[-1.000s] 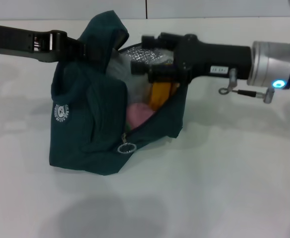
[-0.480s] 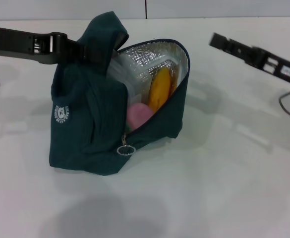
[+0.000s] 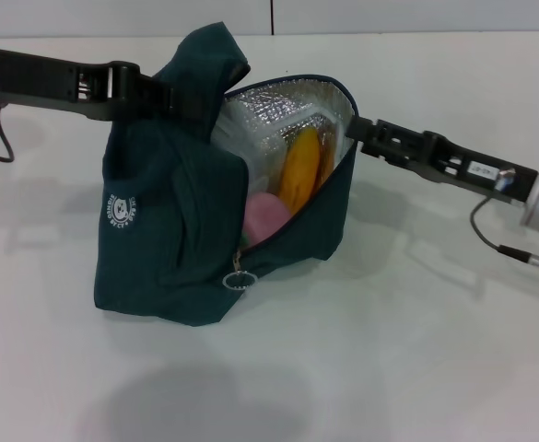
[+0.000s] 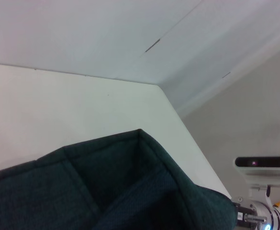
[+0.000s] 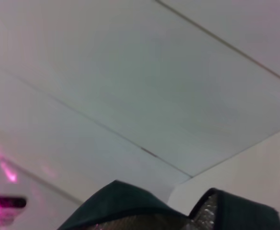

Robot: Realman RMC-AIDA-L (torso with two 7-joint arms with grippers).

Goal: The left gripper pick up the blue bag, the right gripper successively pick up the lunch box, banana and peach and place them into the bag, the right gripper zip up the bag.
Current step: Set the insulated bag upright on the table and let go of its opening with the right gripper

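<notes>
The blue bag point(image 3: 172, 239) stands on the white table with its mouth open and its silver foil lining showing. Inside it are the clear lunch box point(image 3: 267, 129), the banana point(image 3: 299, 168) standing on end, and the pink peach point(image 3: 264, 216) low at the front. My left gripper point(image 3: 179, 97) reaches in from the left and is shut on the bag's raised top fabric. My right gripper point(image 3: 357, 130) reaches in from the right, its tip at the open rim. The zipper ring point(image 3: 241, 279) hangs at the low front end of the opening. The bag fabric fills the low part of the left wrist view point(image 4: 130, 187) and shows in the right wrist view point(image 5: 125, 201).
The white table point(image 3: 389, 350) spreads around the bag. A black cable point(image 3: 495, 241) hangs under my right wrist. A wall with a seam runs behind the table.
My right arm left the bag's mouth, swung out to the right, and has come back with its tip at the bag's right rim. The bag has shifted slightly right.
</notes>
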